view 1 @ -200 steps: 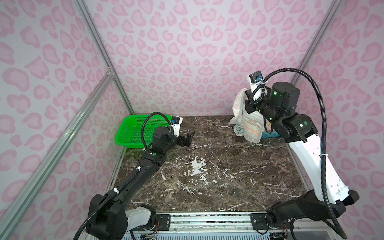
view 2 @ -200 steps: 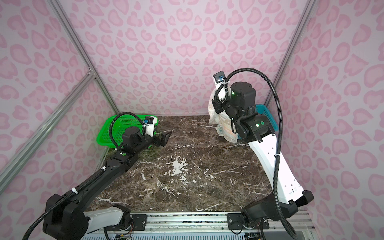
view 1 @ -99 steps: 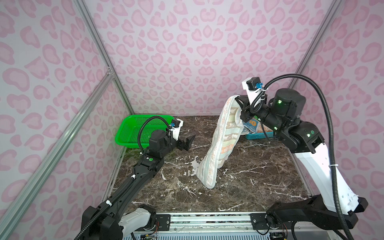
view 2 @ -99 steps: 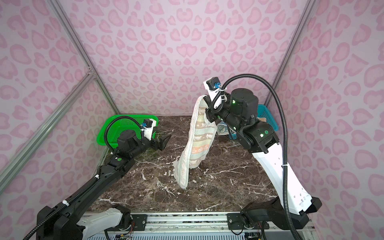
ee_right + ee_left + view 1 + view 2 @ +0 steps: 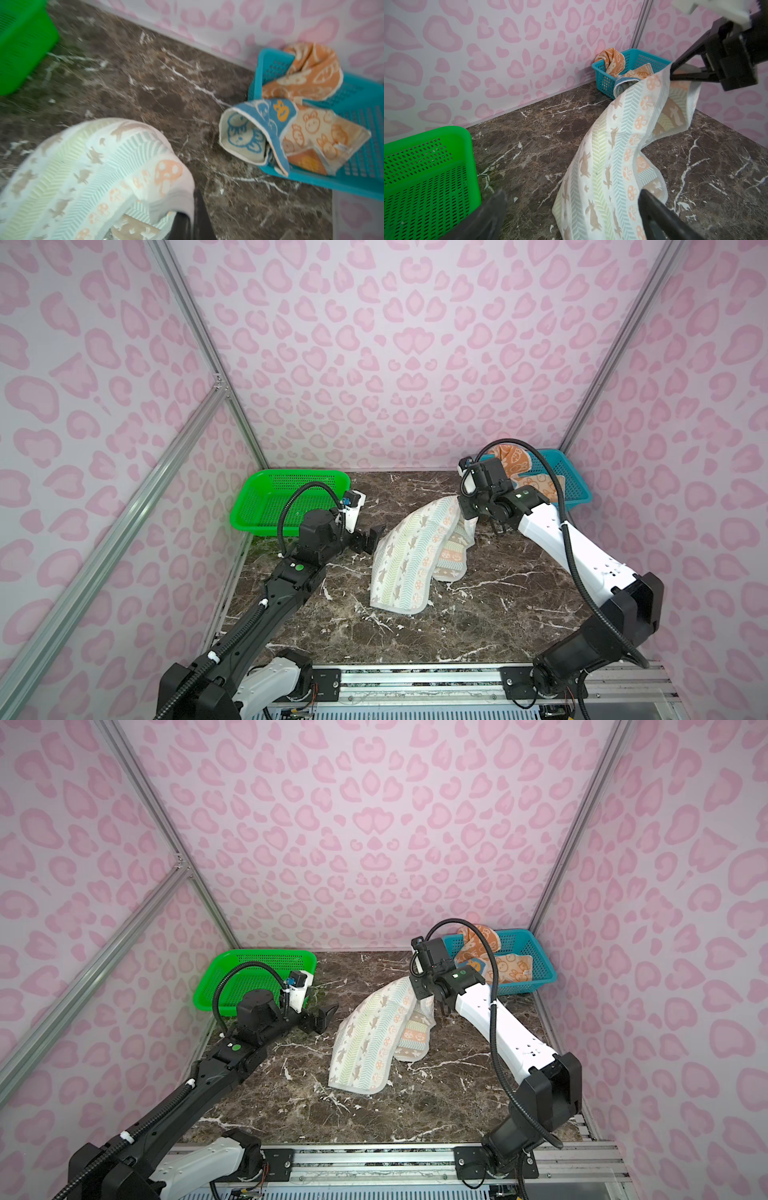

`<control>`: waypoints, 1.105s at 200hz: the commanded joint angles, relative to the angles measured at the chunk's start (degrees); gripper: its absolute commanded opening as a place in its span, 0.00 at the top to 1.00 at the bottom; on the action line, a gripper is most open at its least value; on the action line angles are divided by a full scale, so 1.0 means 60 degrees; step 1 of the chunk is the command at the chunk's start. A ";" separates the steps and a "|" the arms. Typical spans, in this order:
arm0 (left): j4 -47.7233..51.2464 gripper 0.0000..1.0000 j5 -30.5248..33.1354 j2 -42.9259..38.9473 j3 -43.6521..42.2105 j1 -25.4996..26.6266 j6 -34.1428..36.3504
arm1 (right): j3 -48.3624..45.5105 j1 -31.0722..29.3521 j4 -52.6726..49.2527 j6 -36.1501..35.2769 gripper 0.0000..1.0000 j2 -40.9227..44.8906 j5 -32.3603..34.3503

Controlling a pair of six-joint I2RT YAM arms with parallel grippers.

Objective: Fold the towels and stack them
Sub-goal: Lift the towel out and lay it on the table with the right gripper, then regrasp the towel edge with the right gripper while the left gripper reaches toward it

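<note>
Near the middle of the desk (image 5: pixel 511 614) the white towel (image 5: pixel 409 556) slopes from its lower end, lying flat, up to a corner pinched in the right hand (image 5: pixel 672 71); its right side is doubled under itself; the left hand (image 5: pixel 371 541) hovers just beside the towel's left edge with jaws wide apart, gripping nothing; the step looks to be spreading this cloth flat before any fold, so the held corner should probably be drawn back and outward as it comes down, letting the tucked layer slide out rather than bunch; the left hand seems well placed to take the opposite top corner and pull that edge taut; letting go too high would likely drop the cloth in a heap; the blue basket (image 5: pixel 575 481) at the back right holds the orange towel (image 5: pixel 513 460), heaped at its far corner, and the blue towel (image 5: pixel 268 118), curled over its front rim; the green basket (image 5: pixel 291 475) at the back left shows nothing inside.
</note>
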State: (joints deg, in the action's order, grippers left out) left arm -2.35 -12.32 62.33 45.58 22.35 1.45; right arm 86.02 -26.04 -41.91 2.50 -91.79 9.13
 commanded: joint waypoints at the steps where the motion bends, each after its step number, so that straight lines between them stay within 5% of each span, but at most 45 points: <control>1: 0.0118 0.01 0.0459 0.0195 0.0116 -0.0018 -0.0114 | -0.0367 0.0002 -0.0658 0.0235 0.72 -0.0178 0.0684; 31: -0.0017 0.01 0.0871 0.0433 0.0148 -0.0048 -0.0396 | -0.1240 -0.0802 0.0100 -0.0581 0.43 0.0762 0.0622; 62: -0.0230 0.01 0.1045 0.0620 0.0267 -0.0315 -0.1088 | -0.2200 -0.1744 0.0774 -0.1636 0.31 0.1815 -0.0602; 116: -0.0049 0.02 0.1043 0.0492 0.0194 -0.0997 -0.1497 | -0.4104 -0.3623 0.1579 -0.1594 0.35 0.2074 -0.1679; 163: 0.0223 0.02 0.0998 -0.0199 -0.0198 -0.1731 -0.1481 | -0.4676 -0.5070 0.2257 -0.1298 0.42 0.0384 -0.2151; 221: 0.0466 0.03 0.0832 -0.0898 -0.0639 -0.2478 -0.1208 | -0.4561 -0.5719 0.2573 -0.1208 0.41 -0.1336 -0.2159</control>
State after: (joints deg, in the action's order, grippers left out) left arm 0.14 -6.26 57.87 42.54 8.43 -7.31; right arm 58.28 -60.10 -27.31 -5.52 -97.19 -4.40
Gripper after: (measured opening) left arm 0.975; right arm 0.594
